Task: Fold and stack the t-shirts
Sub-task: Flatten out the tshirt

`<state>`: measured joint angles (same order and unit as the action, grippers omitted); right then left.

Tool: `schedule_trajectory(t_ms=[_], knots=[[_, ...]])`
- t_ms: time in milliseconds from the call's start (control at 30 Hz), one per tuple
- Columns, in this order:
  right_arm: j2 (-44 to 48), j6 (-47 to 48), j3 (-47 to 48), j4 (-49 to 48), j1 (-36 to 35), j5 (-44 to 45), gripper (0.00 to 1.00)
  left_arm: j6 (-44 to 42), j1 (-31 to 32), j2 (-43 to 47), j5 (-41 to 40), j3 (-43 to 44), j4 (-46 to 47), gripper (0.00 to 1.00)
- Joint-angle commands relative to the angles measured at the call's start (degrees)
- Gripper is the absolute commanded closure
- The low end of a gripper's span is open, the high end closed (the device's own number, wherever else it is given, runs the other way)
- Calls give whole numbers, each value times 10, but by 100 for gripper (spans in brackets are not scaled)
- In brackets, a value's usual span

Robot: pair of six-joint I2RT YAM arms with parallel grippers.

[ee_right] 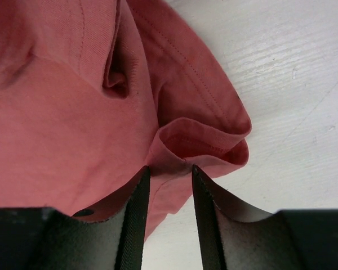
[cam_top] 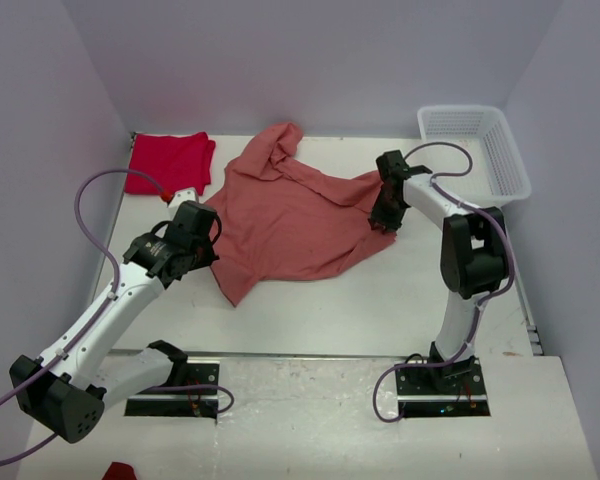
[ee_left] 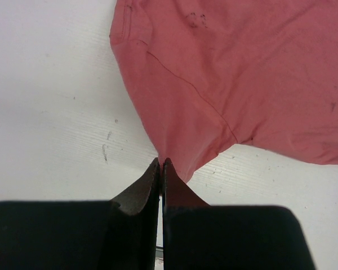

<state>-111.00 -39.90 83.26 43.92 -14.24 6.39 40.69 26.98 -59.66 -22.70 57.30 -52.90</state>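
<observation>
The salmon-pink t-shirt (cam_top: pixel 290 220) lies crumpled and spread across the middle of the table. The bright red t-shirt (cam_top: pixel 168 160) sits folded at the back left corner. My left gripper (cam_top: pixel 212 250) is at the pink shirt's left edge. In the left wrist view the left gripper (ee_left: pixel 162 162) is shut, hovering empty above the pink cloth (ee_left: pixel 242 73). My right gripper (cam_top: pixel 383 222) is at the shirt's right edge. In the right wrist view the right gripper (ee_right: pixel 169 169) stands partly open, with a rolled hem of the pink cloth (ee_right: pixel 56 129) between its fingers.
A white mesh basket (cam_top: pixel 505 160) stands at the back right corner. Purple cables loop off both arms. A small red scrap (cam_top: pixel 120 470) shows at the bottom edge near the left base. Walls close in the table on three sides.
</observation>
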Motion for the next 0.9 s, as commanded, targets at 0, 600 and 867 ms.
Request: schedule_trajectory(t_ms=[0,600,867], knots=[[-9,-7,18,-11,-1,-9,64,-16,-6,4,3,12,11,100],[-40,-27,34,-4,-1,-4,70,-25,-13,8,3,18,8,100],[-47,-27,44,-2,-2,1,87,-30,-18,5,6,17,9,100]])
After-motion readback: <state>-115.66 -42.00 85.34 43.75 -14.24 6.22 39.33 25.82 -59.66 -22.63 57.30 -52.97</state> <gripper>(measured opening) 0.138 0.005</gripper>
